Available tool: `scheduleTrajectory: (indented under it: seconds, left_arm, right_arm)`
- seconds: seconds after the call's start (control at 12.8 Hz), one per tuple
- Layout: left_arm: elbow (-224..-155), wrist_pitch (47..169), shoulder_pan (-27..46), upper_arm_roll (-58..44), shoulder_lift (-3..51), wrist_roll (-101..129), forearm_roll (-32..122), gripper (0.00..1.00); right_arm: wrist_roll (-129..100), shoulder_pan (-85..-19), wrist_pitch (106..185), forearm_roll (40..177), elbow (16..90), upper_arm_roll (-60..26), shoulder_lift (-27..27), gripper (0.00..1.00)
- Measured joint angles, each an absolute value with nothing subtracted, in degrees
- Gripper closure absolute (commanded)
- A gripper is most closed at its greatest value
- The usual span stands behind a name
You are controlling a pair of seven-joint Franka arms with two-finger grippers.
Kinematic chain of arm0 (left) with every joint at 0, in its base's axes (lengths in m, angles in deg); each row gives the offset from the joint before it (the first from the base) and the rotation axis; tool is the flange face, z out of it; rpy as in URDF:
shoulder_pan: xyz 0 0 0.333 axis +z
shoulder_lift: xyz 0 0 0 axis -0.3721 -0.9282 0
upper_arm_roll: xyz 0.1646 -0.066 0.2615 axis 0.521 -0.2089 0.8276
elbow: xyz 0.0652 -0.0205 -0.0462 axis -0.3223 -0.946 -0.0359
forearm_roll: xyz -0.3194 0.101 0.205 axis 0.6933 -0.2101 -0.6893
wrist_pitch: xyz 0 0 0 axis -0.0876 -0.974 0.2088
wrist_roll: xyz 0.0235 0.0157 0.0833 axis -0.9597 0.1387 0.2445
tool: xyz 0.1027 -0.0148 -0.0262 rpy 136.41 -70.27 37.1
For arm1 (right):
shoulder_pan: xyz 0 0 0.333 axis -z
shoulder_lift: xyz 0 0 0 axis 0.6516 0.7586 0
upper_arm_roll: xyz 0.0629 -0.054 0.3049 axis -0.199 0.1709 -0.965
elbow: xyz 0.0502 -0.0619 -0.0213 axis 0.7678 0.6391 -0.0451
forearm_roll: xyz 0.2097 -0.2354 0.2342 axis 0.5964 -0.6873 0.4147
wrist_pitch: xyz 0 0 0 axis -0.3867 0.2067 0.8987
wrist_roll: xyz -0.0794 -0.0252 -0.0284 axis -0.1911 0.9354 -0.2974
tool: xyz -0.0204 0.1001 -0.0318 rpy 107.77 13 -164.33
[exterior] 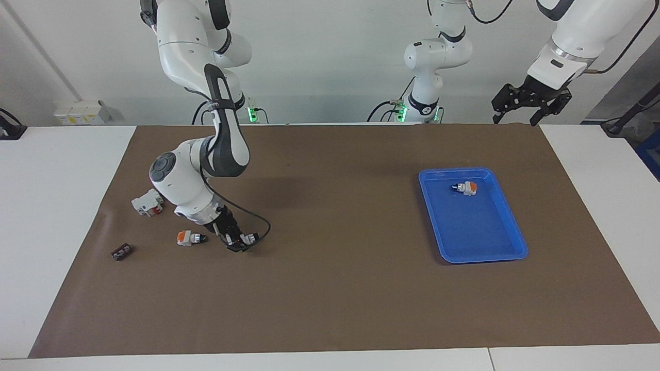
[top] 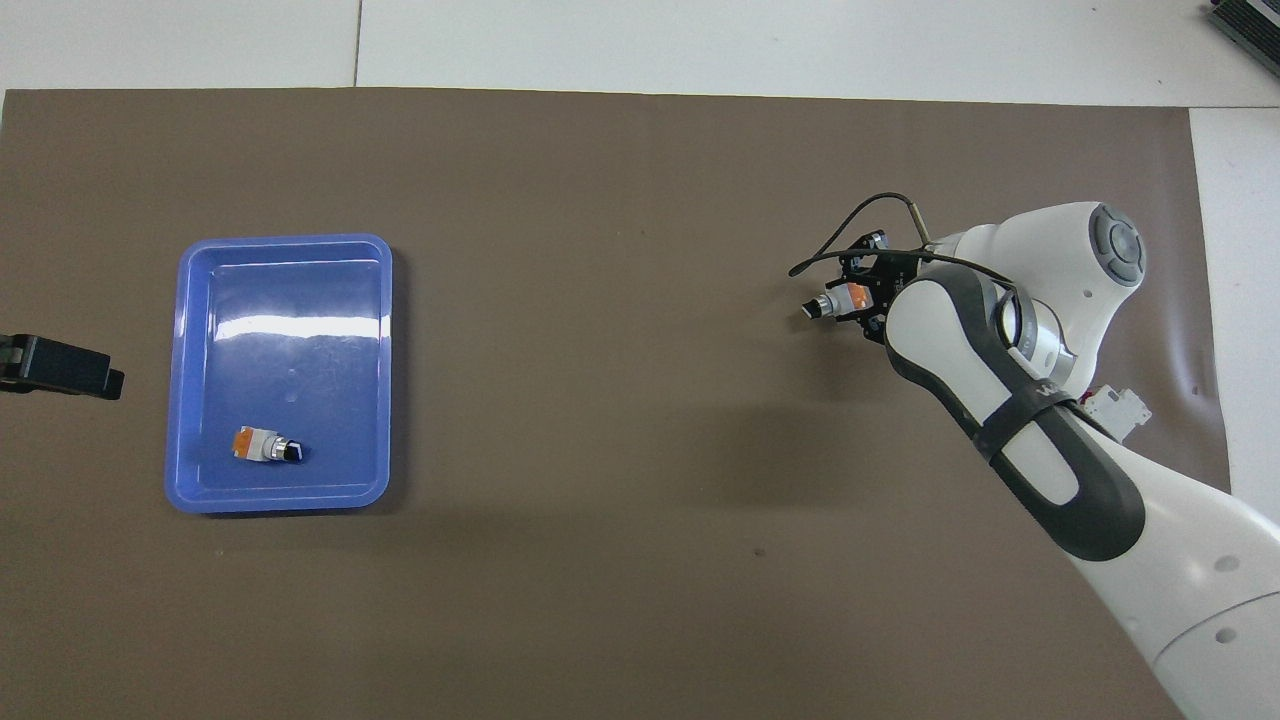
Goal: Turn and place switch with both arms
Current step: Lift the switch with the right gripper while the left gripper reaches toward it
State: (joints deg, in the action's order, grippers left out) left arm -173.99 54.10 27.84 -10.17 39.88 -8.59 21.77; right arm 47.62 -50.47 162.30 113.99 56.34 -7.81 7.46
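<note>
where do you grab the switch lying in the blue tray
Probably the white middle of the switch, from straight above, with the fingers across its short width. It lies flat on the floor of the blue tray, its length running between the arms' ends, with room on both long sides.
</note>
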Motion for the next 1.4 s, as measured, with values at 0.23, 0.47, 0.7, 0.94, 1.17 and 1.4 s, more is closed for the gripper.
scheduleTrajectory:
  seconds: [0.23, 0.47, 0.7, 0.94, 1.17, 1.4]
  left_arm:
    - [-174.0, 54.2, 27.5, -10.8, 40.2, -7.6, 22.7, 0.00]
    - [-175.0, 54.2, 26.2, -11.2, 40.5, 0.8, 30.0, 0.00]
    - [-179.6, 55.9, 23.0, -11.4, 42.5, 11.2, 39.8, 0.01]
    - [-186.4, 61.1, 22.7, -11.4, 45.7, 15.1, 52.9, 0.08]
    - [-190.7, 68.7, 22.1, -11.4, 47.9, 23.7, 60.5, 0.13]
    - [-192.0, 76.1, 17.7, -11.6, 48.2, 35.6, 62.7, 0.26]
  right_arm:
    - [52.0, -50.8, 154.4, 124.7, 54.1, -9.0, 2.0, 1.00]
    - [57.7, -50.8, 152.7, 133.9, 52.8, -13.5, -1.7, 1.00]
    - [58.9, -50.9, 153.4, 140.7, 52.1, -19.8, -2.1, 1.00]
    - [59.2, -51.0, 153.8, 142.7, 51.7, -23.8, -2.9, 1.00]
    - [59.5, -53.5, 156.9, 144.6, 51.8, -24.6, -3.8, 1.00]
    - [61.3, -57.4, 163.7, 144.6, 52.3, -24.7, -3.9, 1.00]
